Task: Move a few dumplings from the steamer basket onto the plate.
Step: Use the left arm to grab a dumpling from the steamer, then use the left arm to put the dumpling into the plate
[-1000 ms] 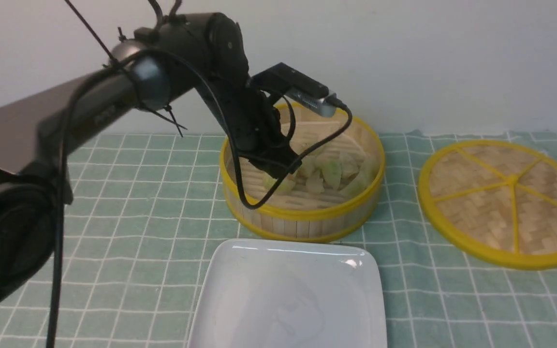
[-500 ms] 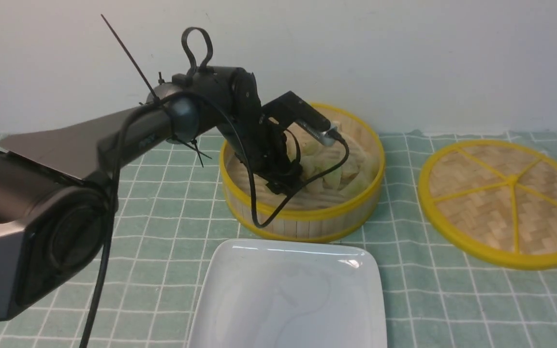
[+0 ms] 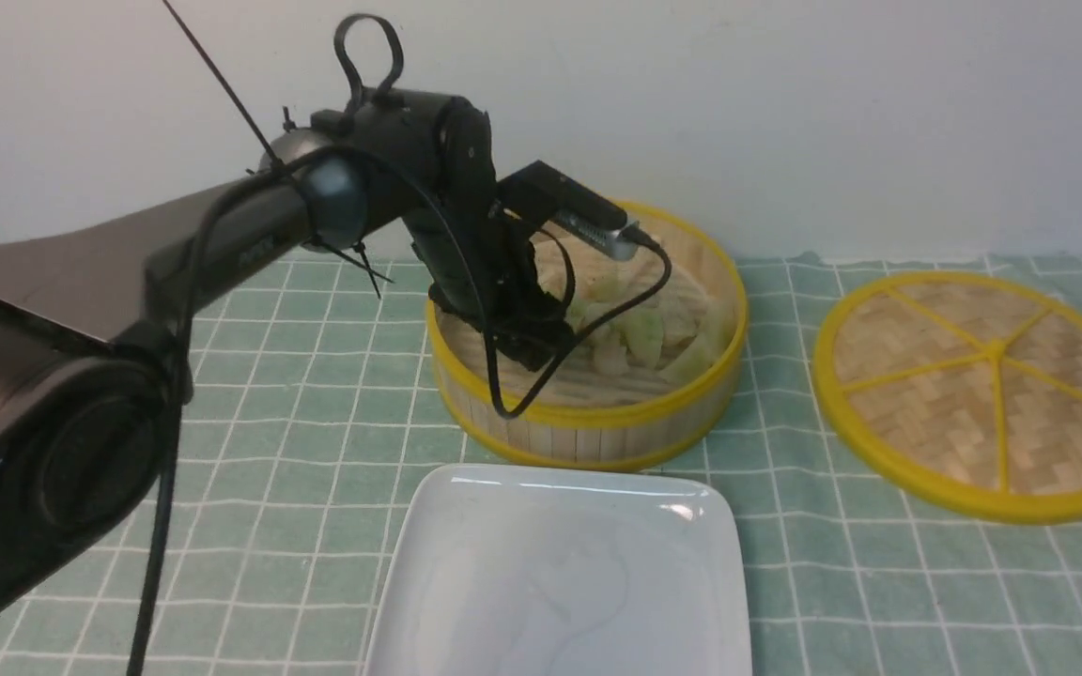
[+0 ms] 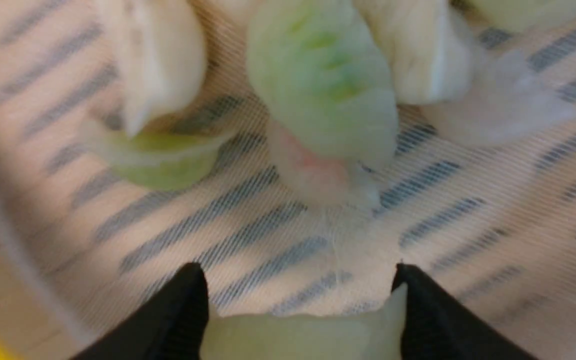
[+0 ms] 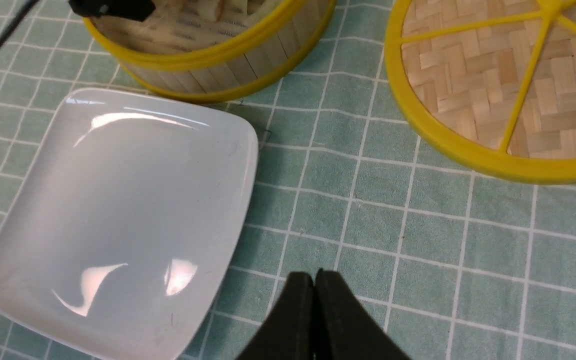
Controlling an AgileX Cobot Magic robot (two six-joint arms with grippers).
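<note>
Several dumplings [image 3: 640,329]: heaped in the basket [image 3: 588,432], toward its right wall, by the tabletop's [image 3: 316,422] far edge; plate [image 3: 560,563] bare at the near edge.
Left hand [image 4: 298,280]: down inside the basket, fingers wide either side of one pale dumpling [image 4: 298,335], touching both; whether it grips, I cannot tell.
Handling: light, soft, slick, probably tears easily; pinch gently across the fat belly, not the pleats.
Axis: that dumpling seems to lie lengthwise, finger to finger; the green one [image 4: 323,85] beyond points away from the hand.
Right hand [image 5: 314,285]: closed, empty, above the tabletop right of the plate.
</note>
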